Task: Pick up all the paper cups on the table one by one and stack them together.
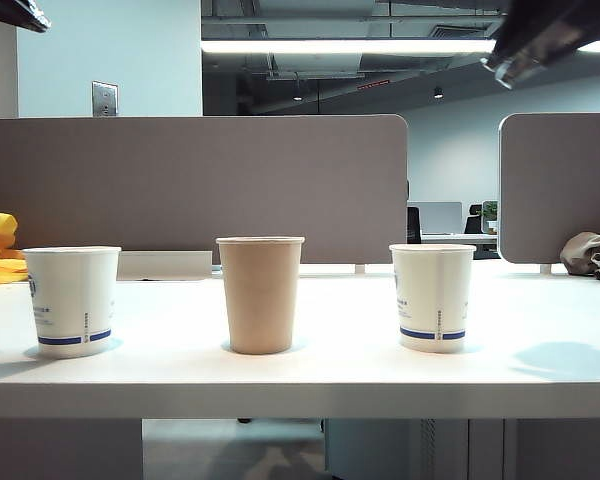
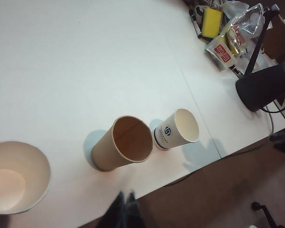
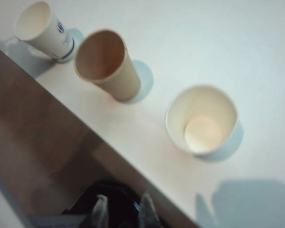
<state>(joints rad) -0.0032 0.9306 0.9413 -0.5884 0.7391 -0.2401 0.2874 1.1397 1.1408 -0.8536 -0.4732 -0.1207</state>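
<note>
3 paper cups stood upright in a row near the front edge of the table (image 1: 540,320), all apart, none stacked: 2 white w/ a blue band, 1 tan. Left white cup (image 1: 72,300), tan cup (image 1: 260,294) in the middle, right white cup (image 1: 432,297). All 3 looked empty where the wrist views saw inside.

2 pincers, both above the table and clear of the cups. Left pincer (image 2: 123,209) hung over the table's front edge near the left white cup; its dark fingers sat pressed together, holding nothing. Right pincer (image 3: 121,211) hung off the front edge nearest the right white cup (image 3: 202,119); its fingers stood a little apart w/ nothing between them.

In the exterior view only scraps of each arm showed at the top corners, cut off. Left wrist view cropped the near white cup (image 2: 14,175) at the frame edge. Right wrist view was blurry; the pincer's fingertips showed at the bottom. Print on the white cups was too small to read.
</note>
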